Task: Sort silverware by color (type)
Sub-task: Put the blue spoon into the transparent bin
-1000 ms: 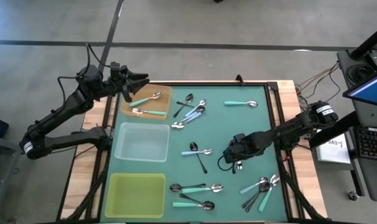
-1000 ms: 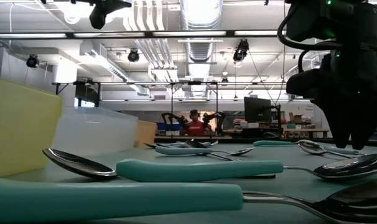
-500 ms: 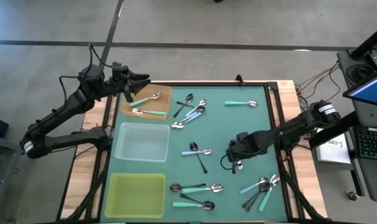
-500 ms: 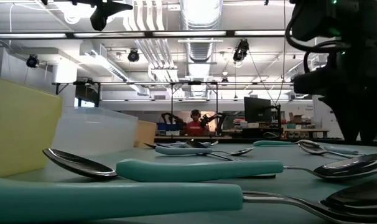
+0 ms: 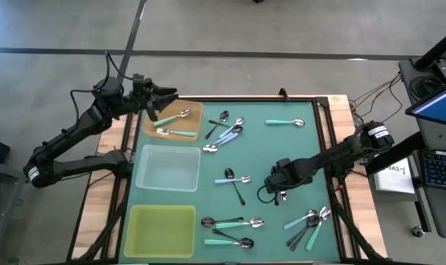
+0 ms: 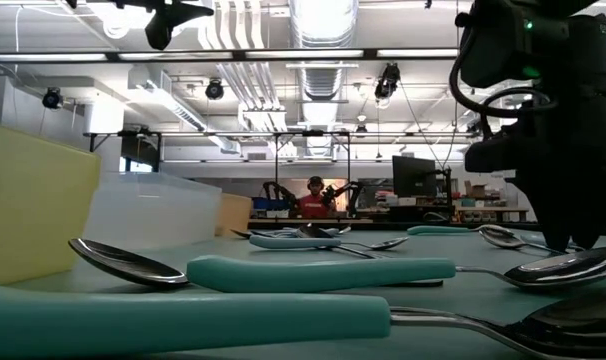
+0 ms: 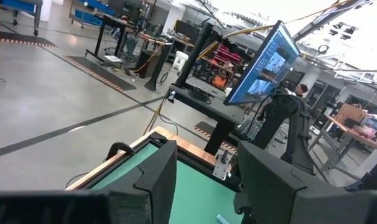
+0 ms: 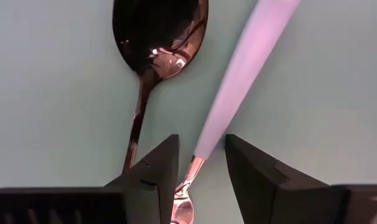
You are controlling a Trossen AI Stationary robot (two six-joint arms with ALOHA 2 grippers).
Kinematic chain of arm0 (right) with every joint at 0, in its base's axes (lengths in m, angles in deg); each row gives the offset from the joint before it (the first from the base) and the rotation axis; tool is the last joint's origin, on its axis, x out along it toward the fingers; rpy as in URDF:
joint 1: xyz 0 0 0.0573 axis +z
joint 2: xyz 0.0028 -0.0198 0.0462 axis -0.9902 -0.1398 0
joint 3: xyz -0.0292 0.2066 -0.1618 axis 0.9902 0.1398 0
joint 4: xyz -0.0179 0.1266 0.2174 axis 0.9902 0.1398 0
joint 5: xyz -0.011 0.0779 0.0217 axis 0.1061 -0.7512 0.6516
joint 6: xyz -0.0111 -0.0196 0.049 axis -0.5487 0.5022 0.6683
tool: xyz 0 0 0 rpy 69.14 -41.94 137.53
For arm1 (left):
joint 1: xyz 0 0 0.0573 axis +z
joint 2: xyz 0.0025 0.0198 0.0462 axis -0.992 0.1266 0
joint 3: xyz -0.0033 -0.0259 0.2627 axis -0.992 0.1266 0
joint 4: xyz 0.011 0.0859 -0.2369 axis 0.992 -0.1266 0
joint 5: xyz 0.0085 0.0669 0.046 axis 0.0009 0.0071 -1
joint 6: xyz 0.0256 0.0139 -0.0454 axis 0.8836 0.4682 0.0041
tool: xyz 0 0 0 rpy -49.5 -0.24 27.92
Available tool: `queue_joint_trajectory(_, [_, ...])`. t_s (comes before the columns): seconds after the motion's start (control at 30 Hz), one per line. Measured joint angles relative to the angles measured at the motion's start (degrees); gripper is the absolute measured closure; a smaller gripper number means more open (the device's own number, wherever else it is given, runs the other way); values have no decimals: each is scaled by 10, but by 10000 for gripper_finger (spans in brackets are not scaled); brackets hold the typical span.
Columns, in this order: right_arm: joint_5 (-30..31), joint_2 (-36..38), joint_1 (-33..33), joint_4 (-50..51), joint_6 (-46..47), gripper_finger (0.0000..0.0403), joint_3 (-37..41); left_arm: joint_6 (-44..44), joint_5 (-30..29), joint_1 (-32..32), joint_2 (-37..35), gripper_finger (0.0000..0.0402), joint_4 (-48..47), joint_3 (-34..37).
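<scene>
Picking step: right end effector (image 8: 198, 163), fingers parted, straddles a pale blue spoon (image 8: 247, 74) on the table (image 5: 282, 147); next, close and lift. Left end effector (image 7: 204, 180) waits open at the far left.

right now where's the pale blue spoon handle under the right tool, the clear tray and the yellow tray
pale blue spoon handle (image 8: 241, 81), right wrist view, middle of the handle
clear tray (image 5: 168, 168), high view, bare floor of the tray
yellow tray (image 5: 163, 230), high view, bare floor of the tray

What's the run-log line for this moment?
left gripper: open, over edge of orange tray | right gripper: jaws straddling pale blue spoon | black spoon: beside
</scene>
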Motion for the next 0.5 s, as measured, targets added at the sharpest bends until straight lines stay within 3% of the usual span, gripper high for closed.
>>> queue_joint_trajectory(0.13, [-2,-14,0,-11,-1,313,1,-7,0,-5,1,249,0,0])
queue_joint_trajectory(0.3, [-1,-5,0,-16,-9,380,1,-25,25,-35,18,249,-20,1])
queue_joint_trajectory(0.4, [5,18,-3,-16,-25,384,-2,-25,77,-55,43,249,-54,1])
queue_joint_trajectory(0.5, [40,47,-7,-13,-51,386,-11,-50,40,-93,75,249,-84,1])
